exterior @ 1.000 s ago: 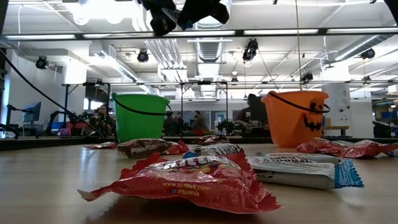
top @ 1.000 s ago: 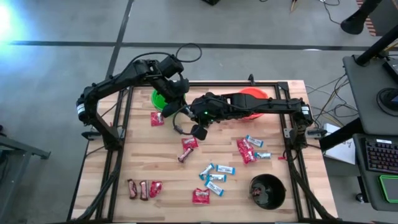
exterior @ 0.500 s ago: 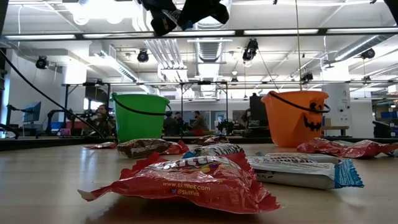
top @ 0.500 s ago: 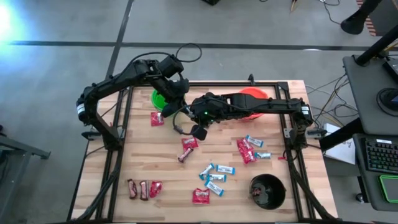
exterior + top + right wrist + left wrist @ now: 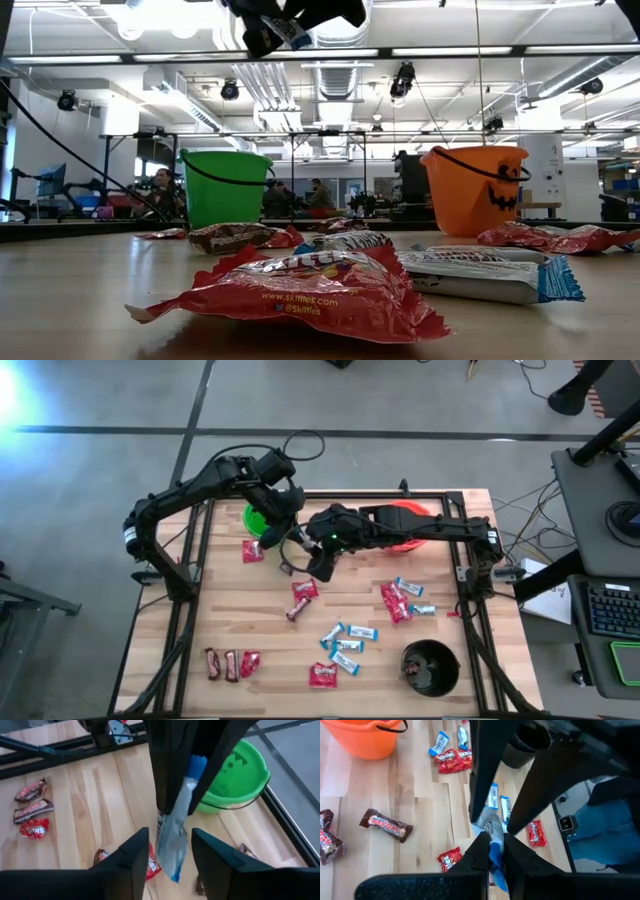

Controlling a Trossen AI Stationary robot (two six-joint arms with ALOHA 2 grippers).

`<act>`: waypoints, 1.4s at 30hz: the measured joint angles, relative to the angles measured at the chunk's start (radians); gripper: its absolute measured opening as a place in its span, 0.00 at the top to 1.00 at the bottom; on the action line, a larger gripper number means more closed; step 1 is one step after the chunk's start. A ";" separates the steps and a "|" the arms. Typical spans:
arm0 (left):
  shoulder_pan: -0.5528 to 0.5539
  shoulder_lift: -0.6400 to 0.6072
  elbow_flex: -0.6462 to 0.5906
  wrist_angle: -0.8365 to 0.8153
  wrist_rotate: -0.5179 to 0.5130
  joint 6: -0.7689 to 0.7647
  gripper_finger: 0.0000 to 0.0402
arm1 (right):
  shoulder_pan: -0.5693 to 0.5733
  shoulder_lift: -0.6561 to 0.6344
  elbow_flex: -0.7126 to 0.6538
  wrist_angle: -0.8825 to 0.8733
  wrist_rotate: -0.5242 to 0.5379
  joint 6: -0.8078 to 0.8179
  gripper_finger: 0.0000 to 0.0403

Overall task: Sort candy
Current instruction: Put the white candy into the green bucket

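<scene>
Three buckets: green bucket (image 5: 258, 518) just behind your left claw, orange bucket (image 5: 408, 525) under the right arm, black bucket (image 5: 430, 668) well off, near you.
Left gripper (image 5: 493, 851): clamped tight on a light-blue-and-white bar (image 5: 175, 831), lifted off the table.
Right gripper (image 5: 170, 851): fingers spread either side of that bar, not pinching.
Candy (image 5: 345, 645): you'll see it scattered below both claws.

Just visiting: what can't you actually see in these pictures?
Inside the round green plastic bucket: high view, the left arm largely covers it.
Inside the round orange plastic bucket: high view, the right arm lies across it.
Contents of the round black bucket: high view, too small.
Print on the light-blue-and-white wrapped bar: wrist views, blurred.
</scene>
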 joint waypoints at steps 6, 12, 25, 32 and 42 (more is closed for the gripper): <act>0.002 -0.003 0.000 -0.029 -0.120 0.051 0.98 | 0.000 0.000 0.000 -0.111 0.000 0.001 0.58; 0.013 -0.004 0.000 -0.074 -0.342 0.103 0.98 | 0.000 0.000 -0.006 -0.201 -0.001 0.056 0.56; 0.124 -0.005 0.000 -0.153 -0.588 0.117 0.98 | 0.001 0.000 -0.018 -0.262 -0.003 0.143 0.56; 0.182 -0.005 0.000 -0.211 -0.629 0.122 0.98 | 0.001 0.000 -0.024 -0.263 -0.003 0.143 0.56; 0.212 -0.006 0.000 -0.247 -0.630 0.144 0.98 | 0.001 0.000 -0.026 -0.263 -0.003 0.143 0.56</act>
